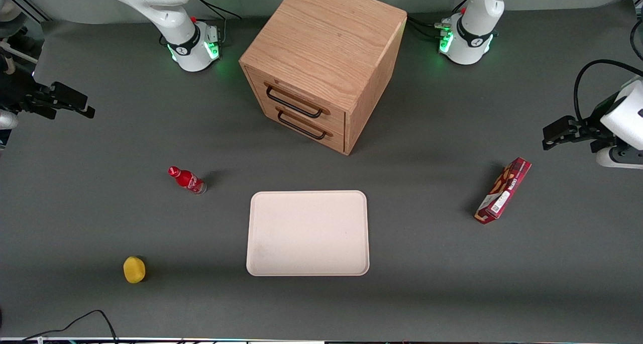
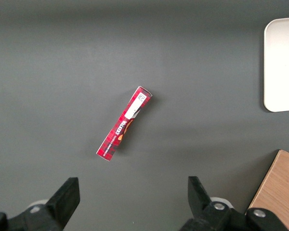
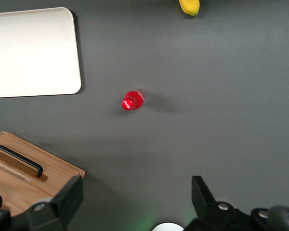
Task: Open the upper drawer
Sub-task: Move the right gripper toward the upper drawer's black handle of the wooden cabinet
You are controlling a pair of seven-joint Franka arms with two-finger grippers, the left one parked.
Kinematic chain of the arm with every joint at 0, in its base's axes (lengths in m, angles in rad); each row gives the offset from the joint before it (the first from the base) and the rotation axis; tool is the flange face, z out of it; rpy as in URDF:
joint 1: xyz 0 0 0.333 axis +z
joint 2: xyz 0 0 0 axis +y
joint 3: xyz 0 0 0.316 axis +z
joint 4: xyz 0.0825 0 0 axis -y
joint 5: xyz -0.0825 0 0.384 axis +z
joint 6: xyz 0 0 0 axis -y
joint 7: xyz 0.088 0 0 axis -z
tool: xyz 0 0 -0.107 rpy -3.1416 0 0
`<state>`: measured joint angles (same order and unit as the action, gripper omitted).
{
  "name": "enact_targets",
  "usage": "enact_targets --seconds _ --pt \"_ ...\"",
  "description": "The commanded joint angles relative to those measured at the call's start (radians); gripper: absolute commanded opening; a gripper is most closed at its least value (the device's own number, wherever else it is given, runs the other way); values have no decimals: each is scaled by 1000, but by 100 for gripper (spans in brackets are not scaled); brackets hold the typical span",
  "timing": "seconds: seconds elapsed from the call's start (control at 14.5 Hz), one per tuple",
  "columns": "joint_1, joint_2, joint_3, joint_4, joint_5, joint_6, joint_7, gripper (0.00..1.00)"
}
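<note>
The boxy wooden cabinet [image 1: 324, 52] stands at the middle of the table between the two arm bases, its front turned toward the working arm's end. The upper drawer [image 1: 301, 94] is shut flush, its black bar handle [image 1: 294, 103] just above the bottom drawer's handle [image 1: 301, 126]. My right gripper [image 1: 86, 105] hovers well off toward the working arm's end, apart from the cabinet, open with nothing between its fingers. The right wrist view shows the open gripper [image 3: 135, 197] above bare table, with a corner of the cabinet [image 3: 53, 168] beside one finger [image 3: 70, 195].
A small red bottle [image 1: 187, 180] stands nearer the front camera than the gripper. A yellow object [image 1: 134, 269] sits nearer still. A cream tray [image 1: 308, 232] lies in front of the cabinet. A red snack box [image 1: 503, 190] lies toward the parked arm's end.
</note>
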<state>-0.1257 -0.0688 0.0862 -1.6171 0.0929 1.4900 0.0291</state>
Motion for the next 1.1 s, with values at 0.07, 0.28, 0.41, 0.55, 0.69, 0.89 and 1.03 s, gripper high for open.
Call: enact_targets --seconds 0.07,0.28,0.41,0.55,0.69,0.89,1.03 --pt "-3 -17 6 -7 -12 10 -20 100" --pt "9 -12 18 -13 -12 6 -20 100" --pt "8 3 84 -15 -12 10 -20 100" --pt "15 38 165 -4 -18 1 -26 100" --pt "17 40 223 -7 -18 -2 -98 100" --pt "17 82 363 -7 -13 4 -135 100" --pt "17 127 437 -3 -7 21 -136 100"
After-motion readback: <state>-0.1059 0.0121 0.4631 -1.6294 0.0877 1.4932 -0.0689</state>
